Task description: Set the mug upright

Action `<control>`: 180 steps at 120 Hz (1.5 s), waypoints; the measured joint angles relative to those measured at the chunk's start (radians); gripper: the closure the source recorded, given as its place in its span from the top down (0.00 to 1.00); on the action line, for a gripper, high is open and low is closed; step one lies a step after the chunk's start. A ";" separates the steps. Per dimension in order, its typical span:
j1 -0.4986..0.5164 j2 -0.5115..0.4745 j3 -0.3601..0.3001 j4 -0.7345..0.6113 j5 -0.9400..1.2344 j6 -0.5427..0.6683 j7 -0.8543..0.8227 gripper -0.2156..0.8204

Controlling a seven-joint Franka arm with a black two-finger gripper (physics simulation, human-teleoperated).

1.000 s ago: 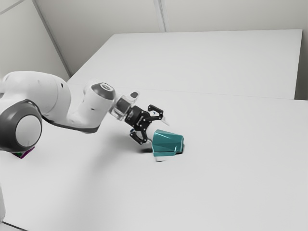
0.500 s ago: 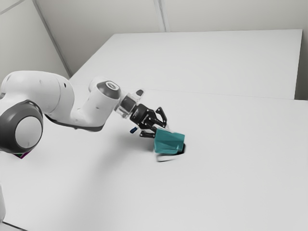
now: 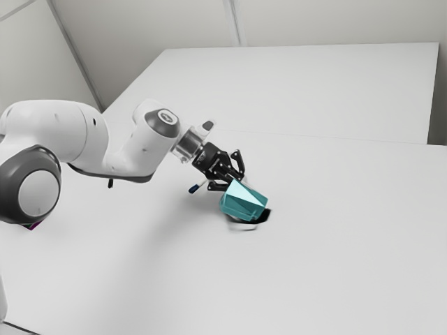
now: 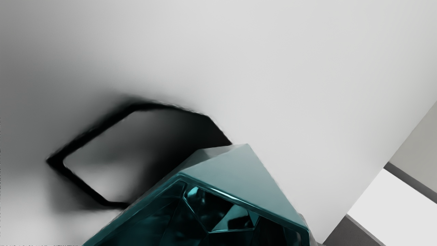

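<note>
Your arm reaches in from the exterior view's left, its wrist bent so that the hand slants down toward the exterior view's right, low over the worktop. The gripper is right at the teal mug. You can't tell from here how wide it is open or whether it has hold of the mug. The mug sits tilted, not upright, and your wrist view looks partly into its open mouth.
</note>
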 joint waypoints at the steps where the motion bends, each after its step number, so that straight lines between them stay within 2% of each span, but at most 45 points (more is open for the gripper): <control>1: 0.000 -0.002 0.000 0.000 0.003 0.000 0.000 0.06; 14: -0.011 -0.045 0.000 -0.004 0.098 0.007 -0.004 0.06; 49: -0.015 -0.197 0.001 -0.049 0.608 0.037 -0.016 0.06; 82: -0.007 -0.329 0.002 -0.207 0.947 0.122 -0.023 0.05; 128: -0.007 -0.374 0.002 -0.308 1.052 0.208 -0.035 0.04; 180: -0.006 -0.297 0.002 -0.323 1.059 0.255 -0.046 0.03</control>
